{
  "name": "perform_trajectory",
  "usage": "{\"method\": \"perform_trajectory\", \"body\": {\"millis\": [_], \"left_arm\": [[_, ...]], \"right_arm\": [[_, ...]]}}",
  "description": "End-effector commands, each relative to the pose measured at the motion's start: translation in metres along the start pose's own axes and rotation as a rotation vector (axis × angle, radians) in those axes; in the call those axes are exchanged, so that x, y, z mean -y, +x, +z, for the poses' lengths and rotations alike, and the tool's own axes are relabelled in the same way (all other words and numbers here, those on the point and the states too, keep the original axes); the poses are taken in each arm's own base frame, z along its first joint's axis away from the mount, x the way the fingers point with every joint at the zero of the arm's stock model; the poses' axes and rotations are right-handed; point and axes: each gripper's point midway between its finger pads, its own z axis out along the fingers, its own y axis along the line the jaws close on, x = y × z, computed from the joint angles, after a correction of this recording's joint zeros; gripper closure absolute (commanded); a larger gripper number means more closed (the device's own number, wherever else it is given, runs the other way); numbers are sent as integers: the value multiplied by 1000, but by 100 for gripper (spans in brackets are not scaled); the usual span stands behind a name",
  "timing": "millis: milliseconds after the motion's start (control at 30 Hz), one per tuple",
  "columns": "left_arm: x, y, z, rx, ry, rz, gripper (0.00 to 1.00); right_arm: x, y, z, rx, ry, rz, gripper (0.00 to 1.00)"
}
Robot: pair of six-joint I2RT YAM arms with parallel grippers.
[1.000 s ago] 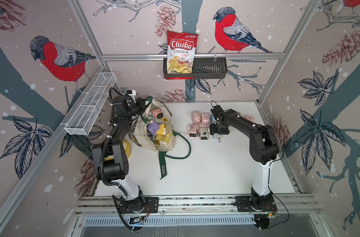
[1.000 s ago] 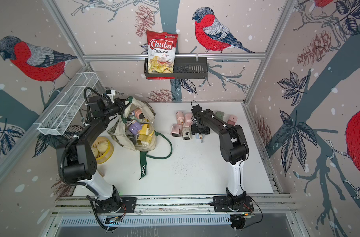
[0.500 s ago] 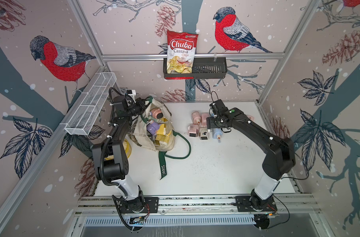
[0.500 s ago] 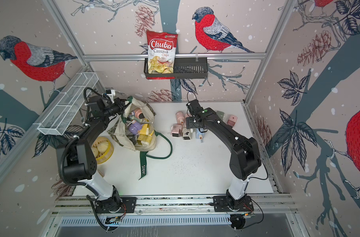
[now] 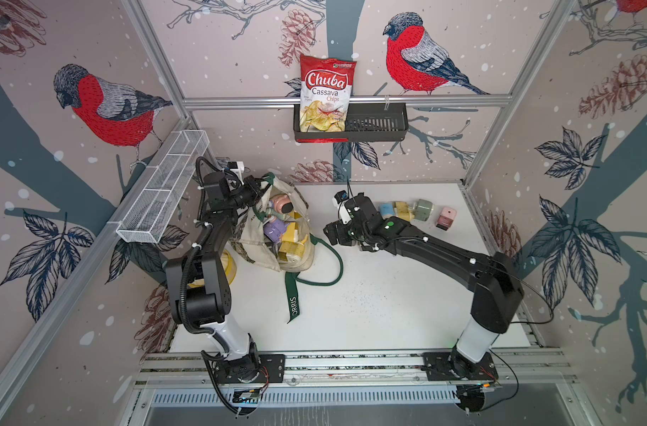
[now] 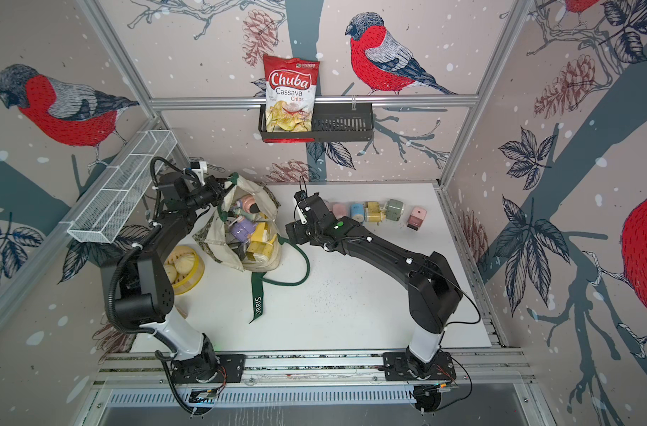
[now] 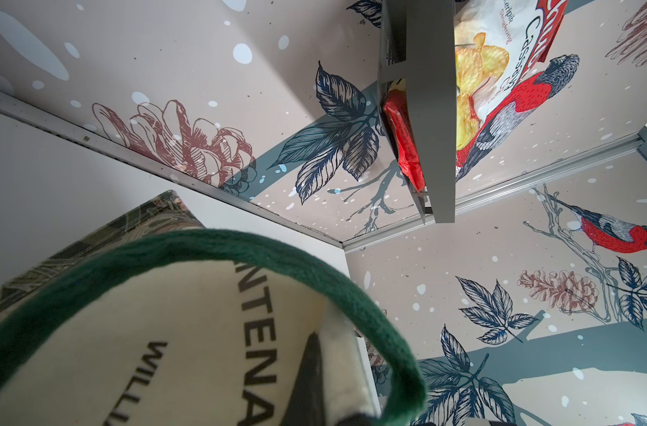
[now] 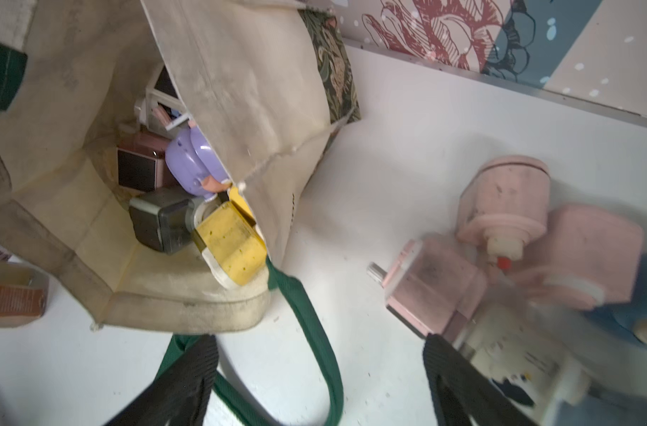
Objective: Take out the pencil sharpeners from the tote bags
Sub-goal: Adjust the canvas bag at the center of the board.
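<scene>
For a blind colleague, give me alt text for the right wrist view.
An open cream tote bag lies on a white table, holding a purple sharpener, a yellow sharpener and others. Pink sharpeners sit outside it, near the open right gripper.

the right end effector [image 5: 328,236] has swung left in frame, away from the pencil sharpeners [image 5: 423,210] toward the tote bag [image 5: 250,238], its jaws spread wider.
</scene>
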Motion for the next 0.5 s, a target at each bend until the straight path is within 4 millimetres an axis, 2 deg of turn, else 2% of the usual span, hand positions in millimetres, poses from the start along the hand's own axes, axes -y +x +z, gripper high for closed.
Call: {"method": "perform_trajectory", "body": {"millis": [0,167,300,433,467], "left_arm": [[23,-10,-2,22,72,96,100],[24,-11,-2,22,74,100,100],[23,-10,-2,18,74,96,100],[24,-11,-2,19,75,97,100],[23,-10,-2,18,75,97,100]], "right_arm": [[-31,-24,19,76,-112,-65,10],[-36,-28,67,57,-118,-45,14],[-38,-29,92,53,-127,-39,22],[-33,-29,110,38,-102,-17,44],[-32,-28,112,36,-99,-13,52]]}}
